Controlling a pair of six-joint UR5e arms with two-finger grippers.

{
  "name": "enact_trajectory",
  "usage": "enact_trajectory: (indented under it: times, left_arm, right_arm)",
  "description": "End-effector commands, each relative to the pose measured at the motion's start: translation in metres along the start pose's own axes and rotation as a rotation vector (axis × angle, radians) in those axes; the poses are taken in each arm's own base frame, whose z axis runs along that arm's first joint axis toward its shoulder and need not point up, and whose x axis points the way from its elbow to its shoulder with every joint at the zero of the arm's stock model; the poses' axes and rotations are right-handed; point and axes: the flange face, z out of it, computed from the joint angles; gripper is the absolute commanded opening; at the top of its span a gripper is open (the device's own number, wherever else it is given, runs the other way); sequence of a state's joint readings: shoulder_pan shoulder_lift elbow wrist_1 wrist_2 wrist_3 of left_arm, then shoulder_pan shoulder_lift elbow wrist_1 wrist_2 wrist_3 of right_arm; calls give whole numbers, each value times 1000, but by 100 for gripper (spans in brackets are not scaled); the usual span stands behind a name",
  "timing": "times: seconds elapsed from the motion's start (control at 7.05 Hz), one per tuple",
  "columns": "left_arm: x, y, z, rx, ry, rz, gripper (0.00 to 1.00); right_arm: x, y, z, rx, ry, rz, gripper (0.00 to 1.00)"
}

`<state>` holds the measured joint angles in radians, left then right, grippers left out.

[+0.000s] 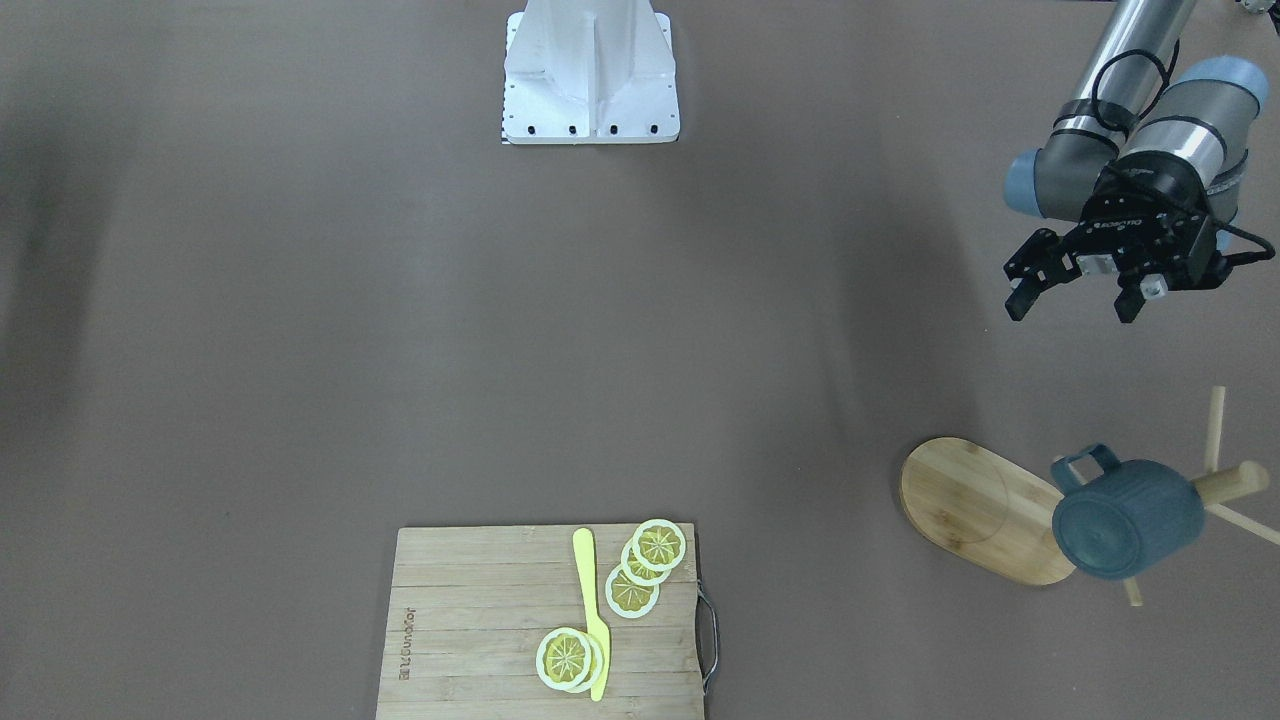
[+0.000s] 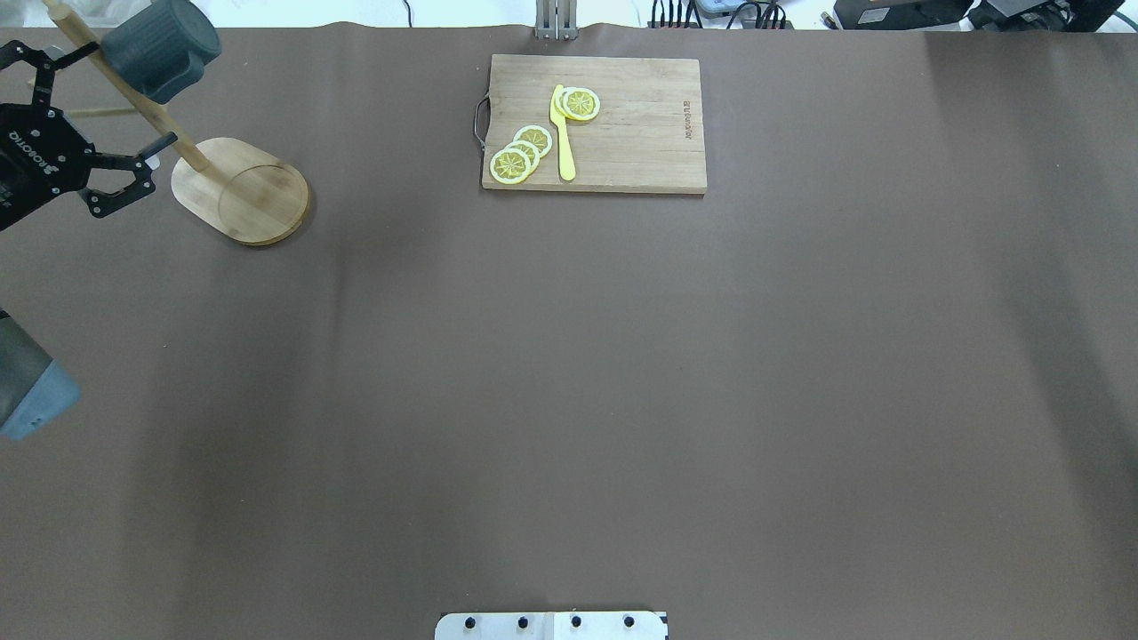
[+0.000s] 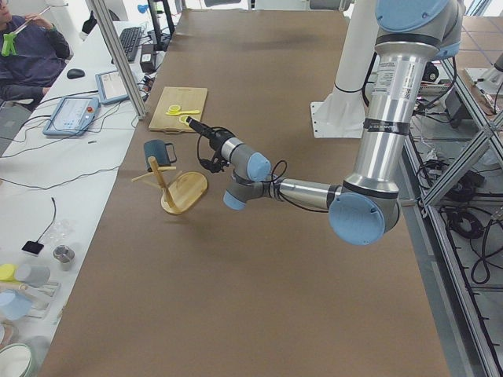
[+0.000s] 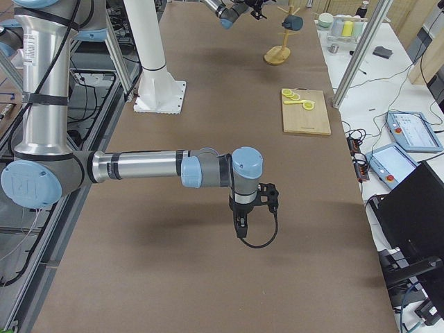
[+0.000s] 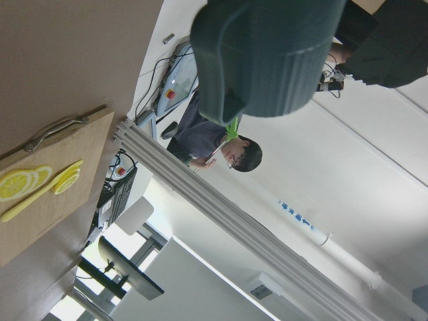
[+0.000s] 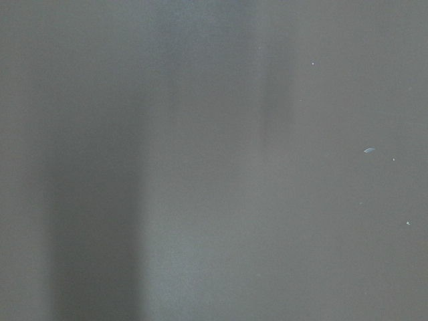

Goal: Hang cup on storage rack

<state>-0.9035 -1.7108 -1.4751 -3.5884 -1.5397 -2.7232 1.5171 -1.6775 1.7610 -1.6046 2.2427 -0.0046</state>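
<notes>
The cup [image 1: 1128, 520] hangs mouth over a peg, it seems, on the rack [image 1: 975, 505] — the left gripper [image 1: 1074, 306], fingers wide and empty, stands apart, robot-side; the right gripper [image 4: 241, 227] is far off, its fingers unreadable.

Silver arms [image 4: 139, 166], pale-blue joint caps [image 4: 246, 161]; black left end effector [image 1: 1072, 311], white lettering [image 2: 27, 148], black cable [image 4: 258, 246].

A dusty blue-grey ribbed cup [image 1: 1125, 530] hangs tilted near the top of the light wooden storage rack [image 1: 975, 505], clear of the brown worktop [image 1: 640, 350], its bottom showing from above. The rack stands upright on its oval bamboo base at the robot's left end, thin dowel pegs angling off the round post.
</notes>
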Motion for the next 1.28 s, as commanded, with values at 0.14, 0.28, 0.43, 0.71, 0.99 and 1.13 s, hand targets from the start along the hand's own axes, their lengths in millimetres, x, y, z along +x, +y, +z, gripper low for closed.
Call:
enact_trajectory:
  times: [0.14, 0.28, 0.43, 0.71, 0.99, 1.13]
  left_arm:
    - [3, 19, -19, -49, -38, 335, 99]
    - [3, 19, -20, -51, -36, 435, 99]
    - [4, 22, -20, -58, -32, 533, 99]
    - [5, 29, -30, -82, -40, 764, 99]
    - [-5, 20, -48, -114, -108, 1047, 99]
    - [-11, 17, -58, -150, -147, 1180, 99]
  right_arm:
    - [0, 0, 0, 0, -2, 0, 100]
    - [0, 0, 0, 0, -2, 0, 100]
    - [0, 1, 1, -2, -2, 1, 100]
    - [1, 1, 1, -3, -2, 2, 100]
    - [1, 1, 1, -4, -2, 3, 100]
    - [1, 1, 1, -4, -2, 3, 100]
